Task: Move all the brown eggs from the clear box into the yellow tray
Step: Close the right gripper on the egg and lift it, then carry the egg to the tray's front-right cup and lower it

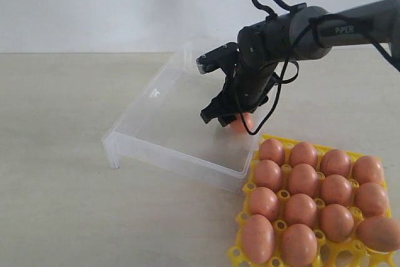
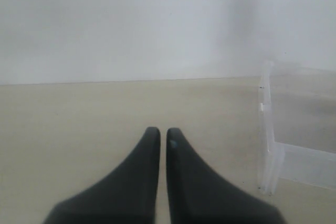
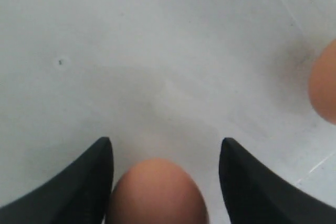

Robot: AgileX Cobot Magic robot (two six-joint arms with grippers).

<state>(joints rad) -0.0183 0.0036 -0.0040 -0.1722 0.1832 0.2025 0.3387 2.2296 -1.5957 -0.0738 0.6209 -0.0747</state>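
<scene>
At the left, over the desk point(image 1: 56, 204), the left gripper point(image 2: 163, 132) hangs with jaws together; in the clear box point(image 1: 169, 148) the right gripper point(image 3: 165, 144) stands wide astride a brown egg point(image 3: 156, 192), so the pick seems in hand, needing a gentle close, then a lift toward the yellow tray point(image 1: 236, 254).

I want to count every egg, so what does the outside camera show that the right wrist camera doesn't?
Only the exterior view: the bright yellow plastic egg tray, nearly full of brown eggs, the dark right arm, and the low walls of the clear plastic box.

Only the right wrist view: a second brown egg at the picture's edge; the outside camera does not show it.

Both: one orange-brown oval egg on the box floor, between the open jaws of the right gripper.
</scene>
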